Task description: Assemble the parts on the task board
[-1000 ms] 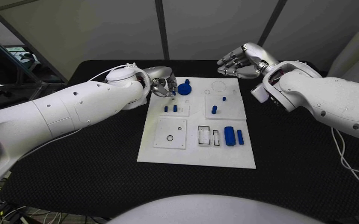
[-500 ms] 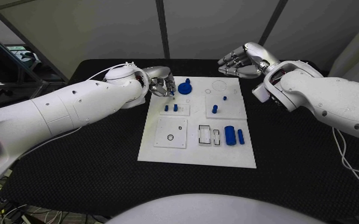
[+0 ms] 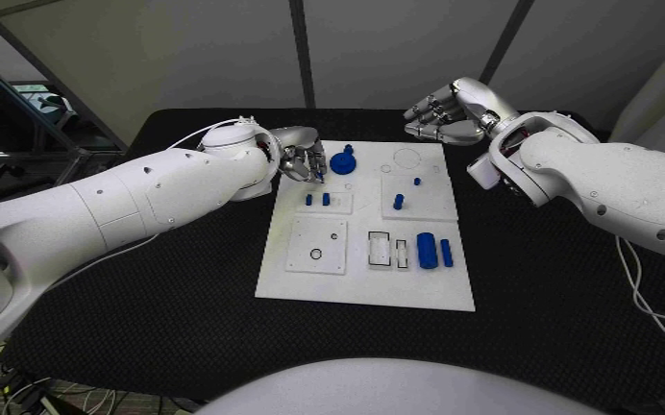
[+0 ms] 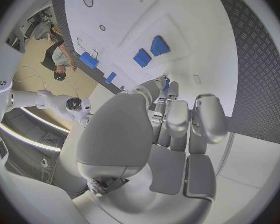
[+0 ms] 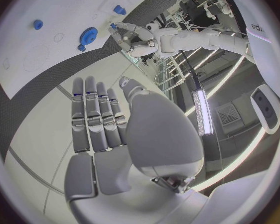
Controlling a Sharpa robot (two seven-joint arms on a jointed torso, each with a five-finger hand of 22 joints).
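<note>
Two white arms reach over the black table (image 3: 153, 300), with the white task board (image 3: 367, 276) lying between them. Several blue parts sit on the board: a round gear-like piece (image 3: 342, 162) near its far left corner, two small pegs (image 3: 317, 200) side by side just nearer than it, a single peg (image 3: 398, 202) with a smaller stud (image 3: 416, 183) beyond it toward the board's right half, and a wide block (image 3: 426, 251) next to a slim bar (image 3: 446, 253) on the near right. The left hand (image 3: 300, 158) hovers at the board's far left corner, just beside the gear-like piece; its fingers are drawn together with the tips pointing down at the board. In the left wrist view a small blue bit (image 4: 167, 82) shows at the fingertips (image 4: 159, 87), but I cannot tell whether the left hand is pinching it or whether it merely lies behind. The right hand (image 3: 444, 112) hangs beyond the board's far right corner, above the table and apart from every part; its fingers (image 5: 96, 115) lie straight, side by side, holding nothing.
</note>
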